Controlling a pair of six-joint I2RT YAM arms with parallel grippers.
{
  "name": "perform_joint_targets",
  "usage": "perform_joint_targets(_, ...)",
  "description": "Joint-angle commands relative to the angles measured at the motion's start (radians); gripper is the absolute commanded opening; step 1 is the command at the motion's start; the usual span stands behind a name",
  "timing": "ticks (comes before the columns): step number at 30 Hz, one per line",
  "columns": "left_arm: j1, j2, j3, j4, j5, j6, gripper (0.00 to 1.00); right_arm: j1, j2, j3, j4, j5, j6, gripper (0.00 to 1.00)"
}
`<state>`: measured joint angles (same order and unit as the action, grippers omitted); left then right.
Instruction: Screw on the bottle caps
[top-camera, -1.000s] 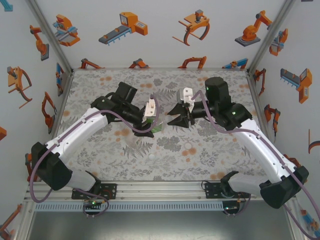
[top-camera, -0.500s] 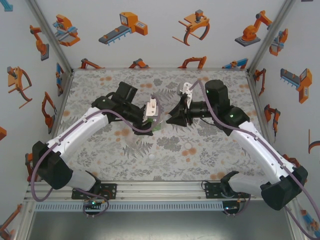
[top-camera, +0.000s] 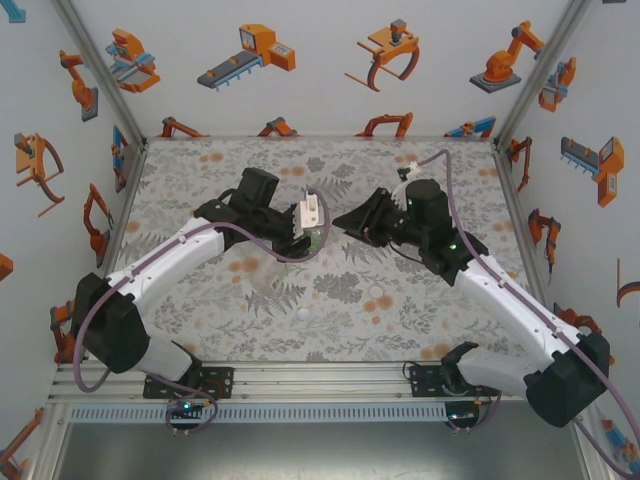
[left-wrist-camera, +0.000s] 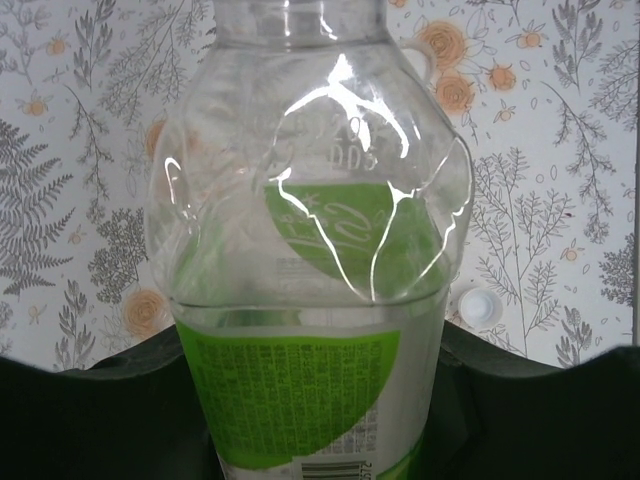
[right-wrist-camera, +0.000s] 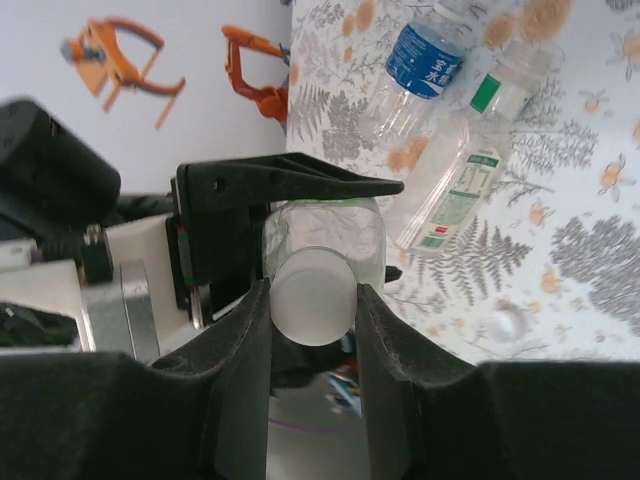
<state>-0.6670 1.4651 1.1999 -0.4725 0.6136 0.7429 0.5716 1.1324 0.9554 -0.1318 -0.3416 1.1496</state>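
Note:
My left gripper (top-camera: 308, 232) (left-wrist-camera: 310, 400) is shut on the rounder green-tinted bottle (left-wrist-camera: 305, 250) (top-camera: 314, 238), holding it by its green-labelled body above the table. Its neck points toward the right gripper. My right gripper (top-camera: 345, 220) (right-wrist-camera: 312, 300) is shut on a white bottle cap (right-wrist-camera: 312, 298), which sits against the mouth of that bottle (right-wrist-camera: 325, 232). On the table lie the blue-labelled bottle (right-wrist-camera: 425, 55) and the slim clear bottle (right-wrist-camera: 460, 180). A loose white cap (left-wrist-camera: 478, 307) (right-wrist-camera: 505, 322) rests on the mat.
The two grippers meet nose to nose over the middle of the floral mat (top-camera: 420, 320). Two small white caps (top-camera: 381, 300) (top-camera: 303, 313) lie on the mat nearer the arm bases. White walls with orange robot pictures enclose the table.
The right wrist has rolled round with the cap and its jaws have tightened on it. The left gripper has shifted the bottle slightly down and away from the arm bases.

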Motion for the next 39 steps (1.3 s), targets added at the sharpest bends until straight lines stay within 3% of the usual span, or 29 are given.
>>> perform_joint_targets(1, -0.007, -0.024, 0.021, 0.161, 0.094, 0.001, 0.0, 0.007, 0.007, -0.063, -0.047, 0.082, 0.231, 0.0)
perform_joint_targets(5, -0.008, -0.017, 0.032, 0.143, 0.098, 0.013, 0.0, 0.007, -0.003, -0.038, -0.061, 0.106, 0.139, 0.0)
perform_joint_targets(11, -0.008, -0.019, 0.035, 0.123, 0.11, 0.016, 0.0, 0.004, -0.014, 0.093, -0.112, 0.094, -0.194, 0.46)
perform_joint_targets(14, -0.008, -0.024, 0.038, 0.094, 0.125, 0.028, 0.0, 0.003, -0.035, 0.158, -0.167, 0.08, -0.429, 0.54)
perform_joint_targets(19, -0.008, -0.037, 0.041, 0.036, 0.155, 0.045, 0.0, 0.005, -0.086, 0.205, -0.179, -0.023, -0.812, 0.58)
perform_joint_targets(26, -0.011, -0.054, 0.055, -0.049, 0.221, 0.07, 0.0, 0.005, -0.113, 0.24, -0.238, -0.398, -1.372, 0.58)
perform_joint_targets(32, -0.024, -0.066, 0.06, -0.099, 0.219, 0.086, 0.0, 0.005, -0.097, 0.265, -0.3, -0.527, -1.602, 0.58)
perform_joint_targets(39, -0.034, -0.08, 0.056, -0.119, 0.227, 0.095, 0.0, 0.007, -0.043, 0.293, -0.336, -0.544, -1.633, 0.55)
